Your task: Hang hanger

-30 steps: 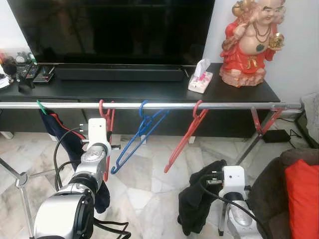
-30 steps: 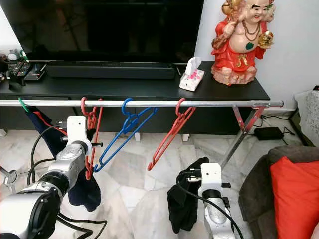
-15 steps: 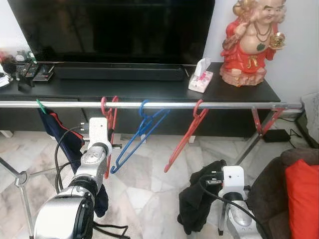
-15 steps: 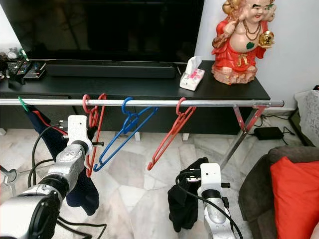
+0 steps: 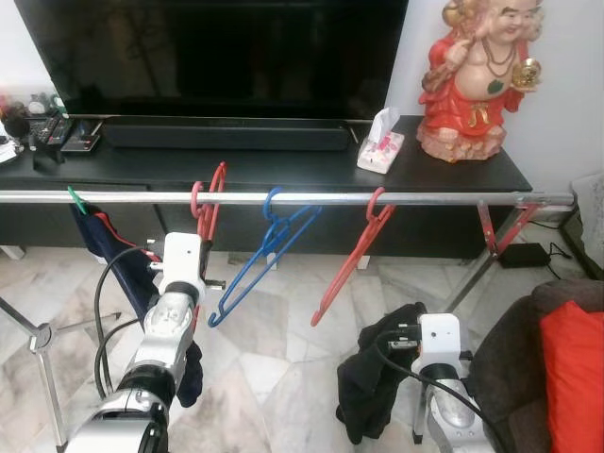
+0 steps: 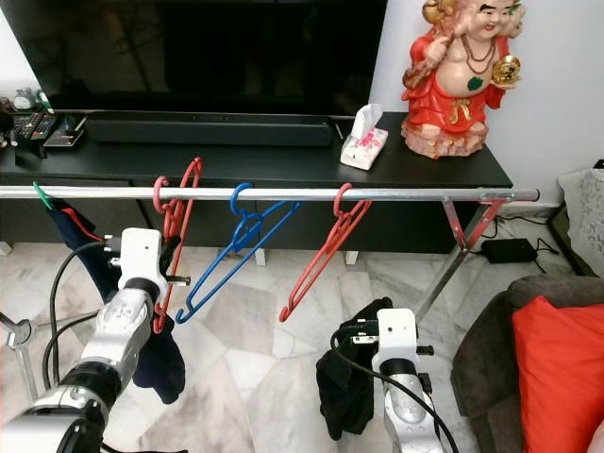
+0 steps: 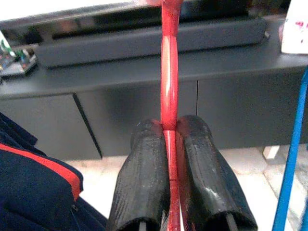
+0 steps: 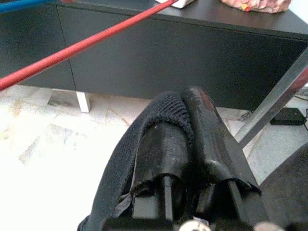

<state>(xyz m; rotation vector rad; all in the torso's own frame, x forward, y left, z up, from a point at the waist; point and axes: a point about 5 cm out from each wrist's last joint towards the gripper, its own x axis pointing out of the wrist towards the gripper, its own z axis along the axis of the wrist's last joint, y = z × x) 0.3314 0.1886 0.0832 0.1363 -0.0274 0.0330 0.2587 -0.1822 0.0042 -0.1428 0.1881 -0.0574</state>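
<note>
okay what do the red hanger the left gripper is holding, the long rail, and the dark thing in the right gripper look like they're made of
Red hanger, pinched by the left gripper: probably glossy plastic, or plastic-coated wire; it shows bright streaky highlights. Rail: metal tube by its look, silver with a dull sheen. Dark garment in the right gripper: knitted fabric, matte black, with a ribbed weave at the fingers.
</note>
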